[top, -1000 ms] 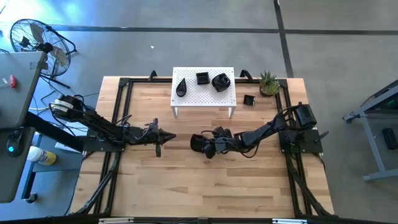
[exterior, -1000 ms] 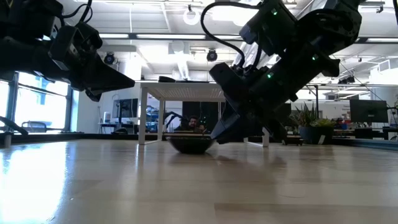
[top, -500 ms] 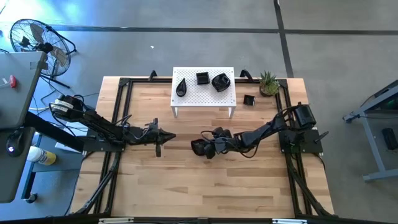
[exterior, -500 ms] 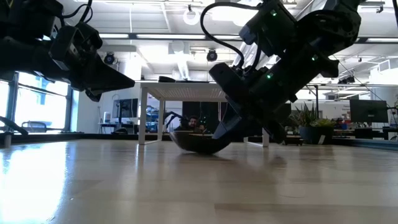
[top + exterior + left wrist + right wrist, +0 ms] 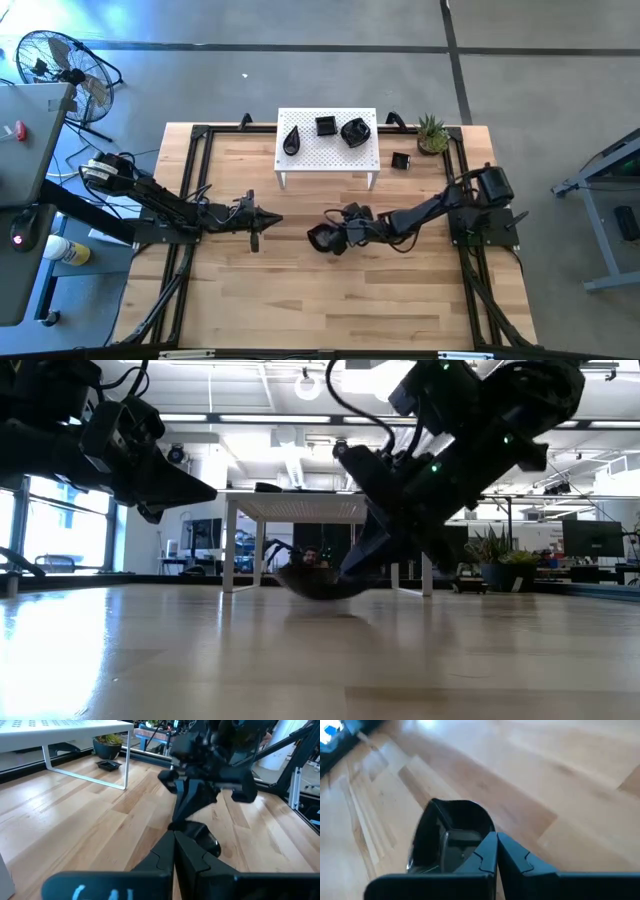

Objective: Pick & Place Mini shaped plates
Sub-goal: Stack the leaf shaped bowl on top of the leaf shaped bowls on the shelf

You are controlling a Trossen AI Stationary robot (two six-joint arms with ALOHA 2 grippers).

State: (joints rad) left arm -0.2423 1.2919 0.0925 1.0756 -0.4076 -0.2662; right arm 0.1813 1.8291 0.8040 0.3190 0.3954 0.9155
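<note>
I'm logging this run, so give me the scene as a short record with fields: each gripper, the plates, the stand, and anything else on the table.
right gripper: shut on a black plate, tilted and lifted just off the table, in front of the stand
left gripper: shut, holding nothing, waiting left of table centre
stand: white, perforated, at the table's far edge
plates on stand: three
plate off stand: one, on the table right of the stand
plant: far right corner
</note>
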